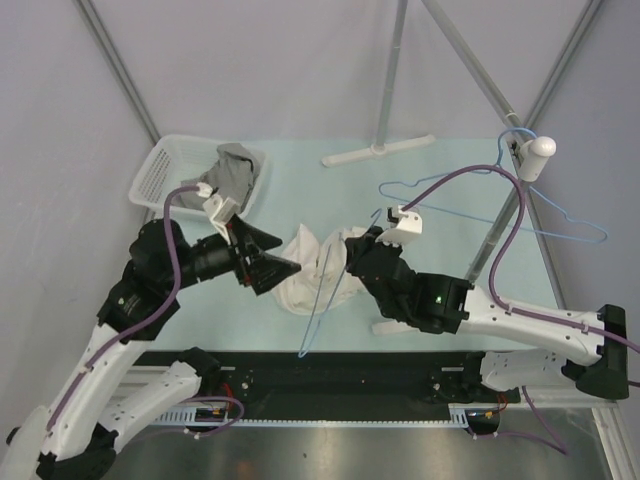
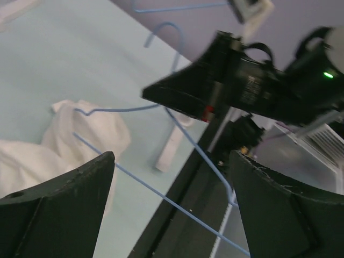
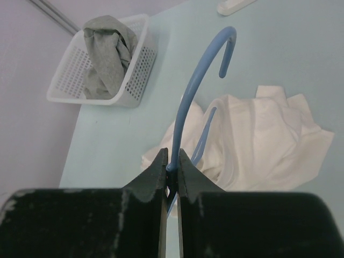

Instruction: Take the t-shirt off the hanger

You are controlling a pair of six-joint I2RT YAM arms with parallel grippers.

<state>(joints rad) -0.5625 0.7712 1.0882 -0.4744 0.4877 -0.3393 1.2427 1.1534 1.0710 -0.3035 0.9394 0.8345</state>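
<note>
Hanger (image 3: 189, 99) clamped in right gripper (image 3: 172, 171), wire against crumpled white t-shirt (image 3: 263, 140).
Left gripper (image 2: 171, 161) stands wide apart beside the t-shirt on the bench (image 1: 450, 185).

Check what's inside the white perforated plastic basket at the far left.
A crumpled grey cloth garment fills much of the white perforated plastic basket. The basket's floor and anything under the garment are covered, so cannot be told.

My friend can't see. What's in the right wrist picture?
The right arm's black tool pinches a thin blue wire hanger. Behind it a crumpled white t-shirt lies on the pale green table, and a white plastic basket holds grey cloth.
</note>
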